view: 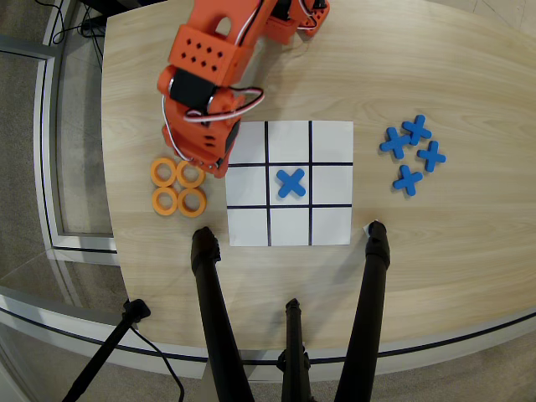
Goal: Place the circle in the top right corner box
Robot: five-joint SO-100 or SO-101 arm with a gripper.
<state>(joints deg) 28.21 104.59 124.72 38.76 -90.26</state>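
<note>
Four orange rings [177,186] lie in a two-by-two cluster on the wooden table, left of the white paper grid [248,224]. The grid's upper right corner cell [332,141] in the overhead view is bare. A blue cross [291,182] lies in the centre cell. My orange gripper [208,161] reaches down from the top of the view and hangs over the grid's left edge, right beside the upper right ring [191,174]. The arm's body hides the fingers, which are part open, so I cannot tell whether they hold anything.
Several blue crosses [413,153] lie in a cluster right of the grid. Black tripod legs [211,310] [369,301] stand on the table's near edge below the grid. The table's curved edge [109,209] runs close to the rings on the left.
</note>
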